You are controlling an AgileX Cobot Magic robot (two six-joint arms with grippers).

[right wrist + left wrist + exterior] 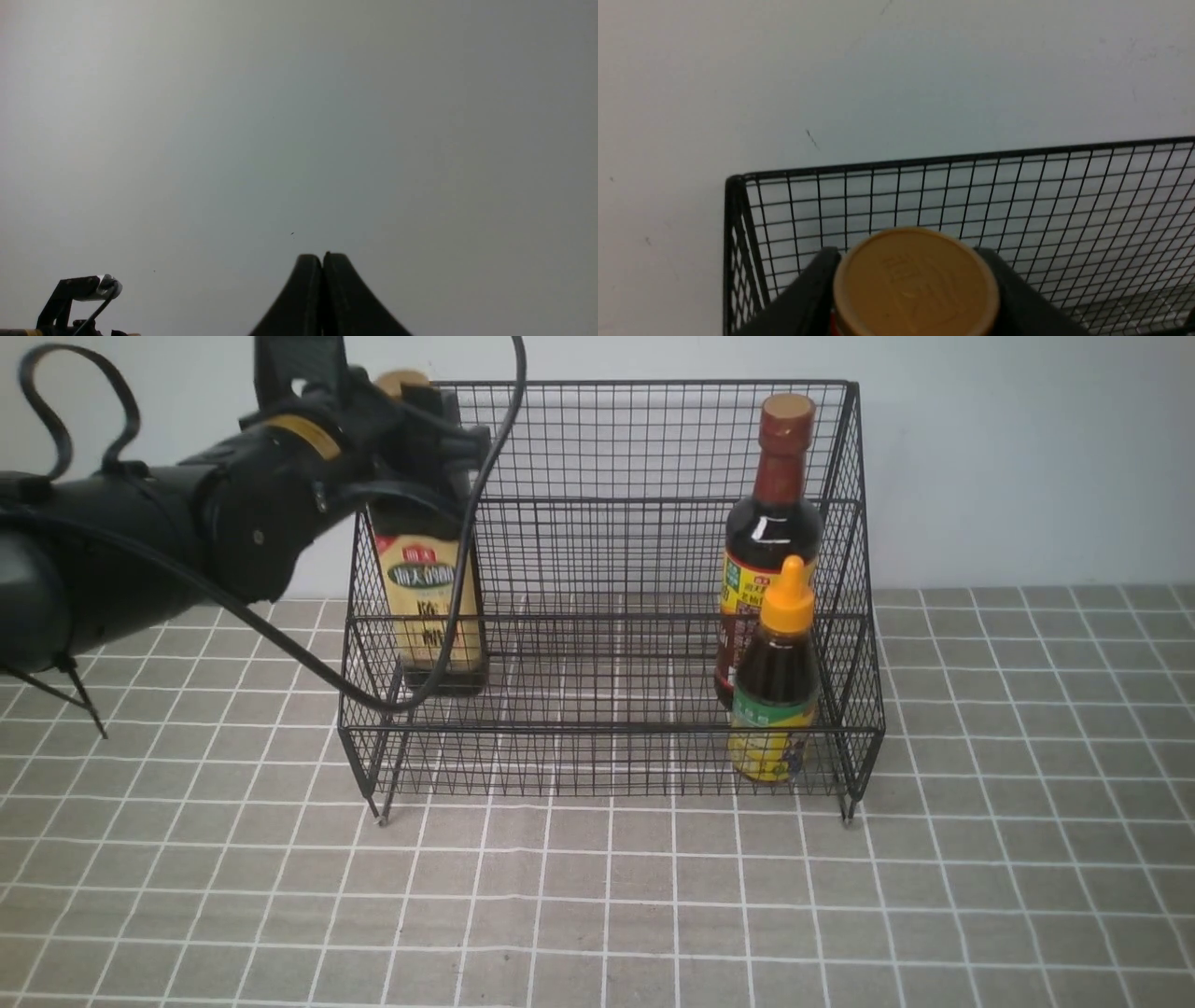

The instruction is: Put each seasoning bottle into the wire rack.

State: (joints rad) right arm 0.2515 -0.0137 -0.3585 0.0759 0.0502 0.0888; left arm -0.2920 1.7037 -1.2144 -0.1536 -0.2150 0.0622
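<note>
The black wire rack [607,448] stands on the tiled cloth against the wall. My left gripper [425,425] is shut on the neck of the gold-capped bottle [431,607], which stands upright inside the rack's left end. In the left wrist view the gold cap [916,280] sits between the two black fingers [803,298], with the rack's back mesh [1017,196] behind. The brown-capped bottle [770,532] and the short orange-nozzle bottle [777,681] stand at the rack's right end, the short one in front. My right gripper [322,256] is shut and empty, facing a blank wall.
A grey tiled cloth [597,896] covers the table around the rack. The left arm's black cable [280,635] loops down in front of the rack's left side. A pale wall [1027,448] rises right behind the rack.
</note>
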